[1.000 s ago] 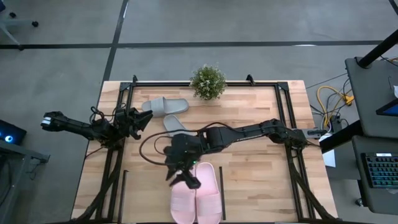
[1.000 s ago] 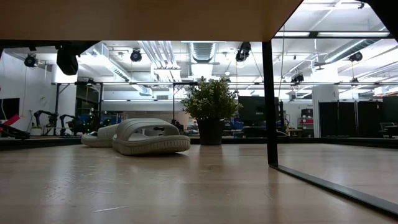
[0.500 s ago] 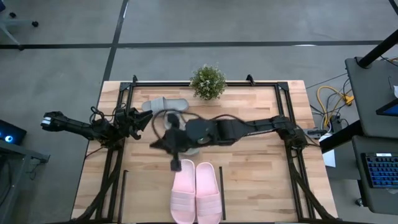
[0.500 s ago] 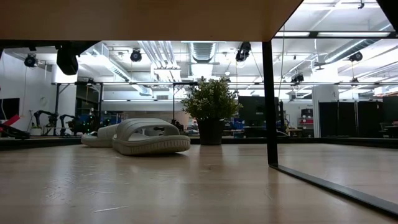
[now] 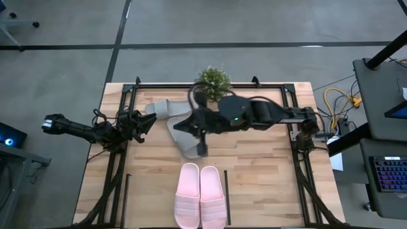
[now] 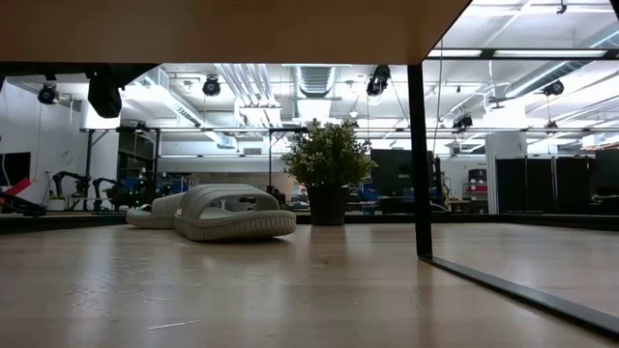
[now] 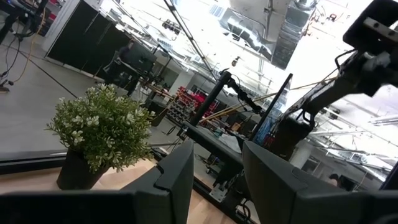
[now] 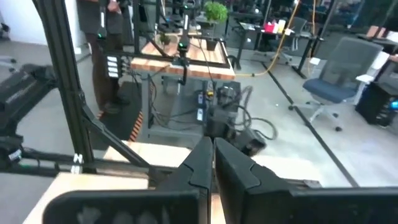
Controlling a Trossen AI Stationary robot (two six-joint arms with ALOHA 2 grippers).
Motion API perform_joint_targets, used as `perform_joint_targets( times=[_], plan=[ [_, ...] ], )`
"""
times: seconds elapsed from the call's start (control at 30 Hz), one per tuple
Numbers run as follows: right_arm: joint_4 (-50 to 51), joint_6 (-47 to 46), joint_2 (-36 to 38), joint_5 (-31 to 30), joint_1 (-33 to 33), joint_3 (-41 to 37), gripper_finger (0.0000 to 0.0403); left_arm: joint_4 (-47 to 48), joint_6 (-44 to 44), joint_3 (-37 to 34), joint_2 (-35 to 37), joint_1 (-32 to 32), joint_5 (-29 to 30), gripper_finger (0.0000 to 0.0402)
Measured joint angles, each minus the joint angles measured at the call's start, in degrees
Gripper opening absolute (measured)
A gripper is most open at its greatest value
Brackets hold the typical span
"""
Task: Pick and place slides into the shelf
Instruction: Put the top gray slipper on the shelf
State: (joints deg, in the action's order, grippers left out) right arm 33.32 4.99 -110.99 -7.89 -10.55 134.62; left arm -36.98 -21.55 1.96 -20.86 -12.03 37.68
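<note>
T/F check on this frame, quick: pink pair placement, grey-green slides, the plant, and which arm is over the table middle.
1. The pale pink pair lies side by side at the table's near edge, between thin black bars of the shelf. True.
2. Both grey-green slides are already next to the pink pair. False: one grey-green slide lies near the far edge and the other near mid-table, under the right arm.
3. The potted plant stands at the far edge of the table. True.
4. The left gripper is reaching over the middle of the table. False: the left gripper stays at the left side; the right gripper is over the middle.
5. The right gripper's fingers are pressed together. True, by the right wrist view.
</note>
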Motion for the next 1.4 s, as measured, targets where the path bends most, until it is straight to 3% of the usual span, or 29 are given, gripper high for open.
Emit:
perform_joint_targets(
  times=[0.2,0.5,0.77,1.03,1.2,1.4],
  plan=[
    [9.0,1.0,5.5,-4.7,0.0,-1.0,0.0008,0.1,0.0,0.0,0.0,0.0,0.0,0.0123],
    [21.9,-9.7,19.1,-2.8,-0.1,-6.0,0.0008,0.1,0.0,0.0,0.0,0.0,0.0,0.0123],
    [22.5,-12.4,33.4,-6.8,-3.0,-19.1,0.0008,0.0,1.1,0.0,0.1,0.0,0.0,0.0123],
    [9.0,-17.5,50.1,-8.8,-4.8,-41.8,0.0008,0.0,1.3,0.0,0.2,0.0,0.0,0.0123],
    [-3.8,-15.3,55.7,-8.8,-4.5,-57.8,0.0008,0.0,1.3,0.0,0.2,0.0,0.0,0.0123],
    [-25.3,-15.3,58.5,-5.1,1.5,-75.2,0.0008,0.0,1.3,0.0,0.0,0.0,0.0,0.0123]
  ],
)
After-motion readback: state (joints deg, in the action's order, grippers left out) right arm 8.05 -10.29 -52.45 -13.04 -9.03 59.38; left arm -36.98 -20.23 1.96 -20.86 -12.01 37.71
